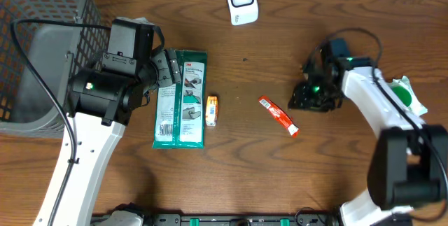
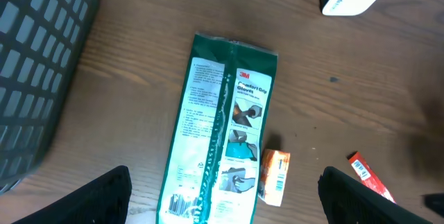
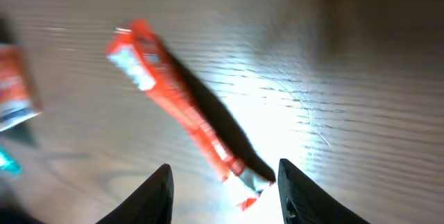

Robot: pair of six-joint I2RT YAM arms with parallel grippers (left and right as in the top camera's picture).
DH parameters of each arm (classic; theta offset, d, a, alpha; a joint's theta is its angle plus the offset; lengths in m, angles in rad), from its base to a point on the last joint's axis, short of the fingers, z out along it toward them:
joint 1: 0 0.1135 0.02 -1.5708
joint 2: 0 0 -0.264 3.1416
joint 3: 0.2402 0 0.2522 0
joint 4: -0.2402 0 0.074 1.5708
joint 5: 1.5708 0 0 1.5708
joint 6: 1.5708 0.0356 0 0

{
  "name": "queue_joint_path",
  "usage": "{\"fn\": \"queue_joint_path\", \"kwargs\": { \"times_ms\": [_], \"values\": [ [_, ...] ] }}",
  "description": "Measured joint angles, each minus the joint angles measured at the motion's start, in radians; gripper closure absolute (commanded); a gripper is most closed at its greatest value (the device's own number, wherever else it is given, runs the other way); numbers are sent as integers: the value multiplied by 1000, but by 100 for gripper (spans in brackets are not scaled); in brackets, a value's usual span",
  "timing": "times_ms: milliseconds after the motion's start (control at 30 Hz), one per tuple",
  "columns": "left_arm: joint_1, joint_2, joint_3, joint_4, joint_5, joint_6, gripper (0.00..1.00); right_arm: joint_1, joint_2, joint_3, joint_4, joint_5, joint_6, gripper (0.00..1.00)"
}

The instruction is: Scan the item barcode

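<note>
Right gripper (image 3: 223,177), jaws partly apart and empty, hangs near the red packet (image 3: 184,106) lying flat on the table (image 1: 245,170) right of centre in the overhead view; it looks light, thin and soft, so best pinched across its narrow middle.

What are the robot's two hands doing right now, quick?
Left gripper: open, holding nothing, above the green glove pack.
Right gripper: open, holding nothing, over the red packet.
</note>
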Motion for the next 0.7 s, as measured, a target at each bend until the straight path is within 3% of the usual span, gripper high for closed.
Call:
{"fn": "queue_joint_path", "kwargs": {
  "times_ms": [167,367,700],
  "values": [
    [0,0,0,0,0,0,14,37,-74,17,-63,57,-36,74],
    [0,0,0,0,0,0,14,143,-72,-35,-8,180,-51,87],
    [0,0,0,0,0,0,14,293,-70,-187,146,367,-62,75]
  ]
}}
